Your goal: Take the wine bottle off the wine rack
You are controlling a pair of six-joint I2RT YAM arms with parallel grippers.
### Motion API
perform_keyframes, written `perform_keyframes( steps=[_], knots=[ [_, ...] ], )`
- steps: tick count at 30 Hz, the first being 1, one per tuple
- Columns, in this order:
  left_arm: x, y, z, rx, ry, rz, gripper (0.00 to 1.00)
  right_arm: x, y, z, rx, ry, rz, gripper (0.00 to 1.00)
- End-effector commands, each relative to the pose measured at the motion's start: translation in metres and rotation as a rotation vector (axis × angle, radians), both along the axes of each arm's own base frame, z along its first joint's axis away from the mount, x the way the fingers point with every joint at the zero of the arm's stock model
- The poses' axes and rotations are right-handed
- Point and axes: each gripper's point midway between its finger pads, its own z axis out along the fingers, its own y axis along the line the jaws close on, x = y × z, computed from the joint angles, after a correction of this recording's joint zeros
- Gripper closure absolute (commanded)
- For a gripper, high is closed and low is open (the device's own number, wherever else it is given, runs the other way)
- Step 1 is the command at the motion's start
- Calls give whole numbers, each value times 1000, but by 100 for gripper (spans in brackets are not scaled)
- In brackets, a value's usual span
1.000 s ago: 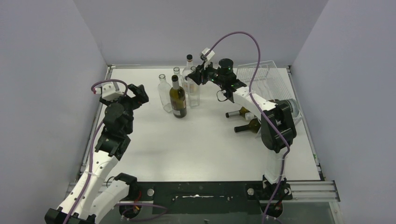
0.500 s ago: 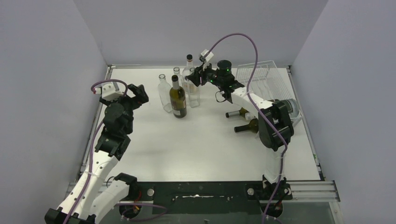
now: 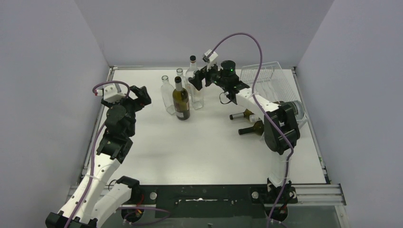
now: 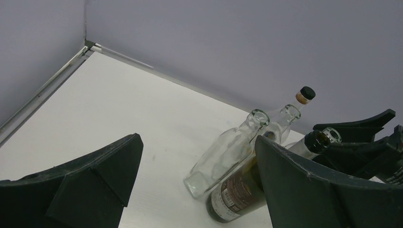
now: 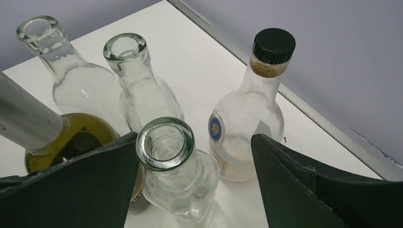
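starting on the left, the left claw [image 3: 139, 96] hangs above the white table [image 3: 199, 147], well apart from every bottle. its two black fingers [image 4: 95, 185] are wide apart and hold nothing.

next comes a little crowd of bottles standing up near the back of the table. there is a tall clear glass bottle [image 3: 166, 97] and a dark green wine bottle with a pale neck [image 3: 181, 105]. with them are a small clear bottle with an open round mouth [image 5: 166, 161] and a clear bottle with a black cap [image 5: 252, 109].

the right claw [image 3: 196, 81] is over that crowd. its fingers are apart, one on each side of the small clear bottle's mouth, and they do not seem to squeeze it.

further right lie a dark bottle nearer the back [image 3: 243, 114] and a second dark bottle nearer the front [image 3: 253, 127]. both are on their sides with their necks pointing left. the right arm hides their fat ends, so i cannot tell if they rest on the rack or on the table.

the white wire rack [image 3: 266, 76] sits in the far right corner. i cannot make out a bottle in the part that shows.

i think a good part of the job is done, since the green wine bottle stands on the table, off the rack. the two lying dark bottles may be what is left, if they are on the rack.
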Motion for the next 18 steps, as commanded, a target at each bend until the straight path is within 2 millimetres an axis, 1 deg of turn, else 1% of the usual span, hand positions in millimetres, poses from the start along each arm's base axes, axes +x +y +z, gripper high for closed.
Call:
perform_keyframes(
  steps=[1, 5, 6, 7, 8, 11, 15, 17, 18],
  knots=[
    [-2, -1, 23, -22, -78, -7, 10, -13, -9, 88, 64, -158, -31, 13],
    [-2, -1, 23, -22, -77, -8, 10, -27, -17, 102, 67, -172, -32, 12],
    [-2, -1, 23, -21, -77, -6, 9, -31, -19, 106, 68, -176, -31, 10],
    [-2, -1, 23, -22, -77, -6, 9, -37, -21, 108, 65, -179, -26, 0],
    [-2, -1, 24, -22, -78, -8, 9, -41, -24, 108, 58, -177, -23, 2],
    [-2, -1, 24, -23, -79, -6, 9, -59, -33, 109, 45, -179, -17, 2],
    [-2, -1, 24, -23, -80, -10, 10, -84, -51, 100, 4, -177, -33, 2],
    [-2, -1, 24, -24, -81, -10, 9, -98, -61, 91, -42, -171, -41, 2],
    [-2, -2, 23, -24, -79, -11, 9, -102, -69, 82, -68, -155, -74, 2]
  ],
)
